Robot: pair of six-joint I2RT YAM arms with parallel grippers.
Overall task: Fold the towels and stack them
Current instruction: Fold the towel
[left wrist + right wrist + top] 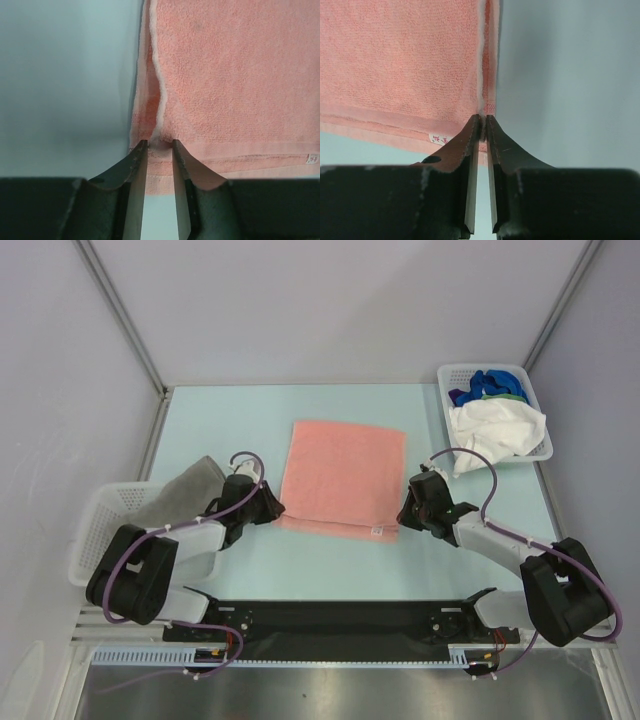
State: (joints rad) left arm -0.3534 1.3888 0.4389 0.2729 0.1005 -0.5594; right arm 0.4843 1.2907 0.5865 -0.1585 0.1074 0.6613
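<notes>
The pink towel [345, 475] lies folded double in the middle of the table [220, 420], its doubled hems along the near edge. The left gripper [272, 508] is pinched on its near-left corner and the right gripper [408, 510] is clamped almost flat on its near-right corner. Holding both near corners at once probably sets up carrying that edge over for another fold. Whether each pinch takes both layers is hard to tell. A grey towel [185, 490] drapes over the basket [95, 530] at the left edge. A white towel [495, 430] and a blue towel [490, 385] wait in the far-right basket [535, 390], unfolded.
</notes>
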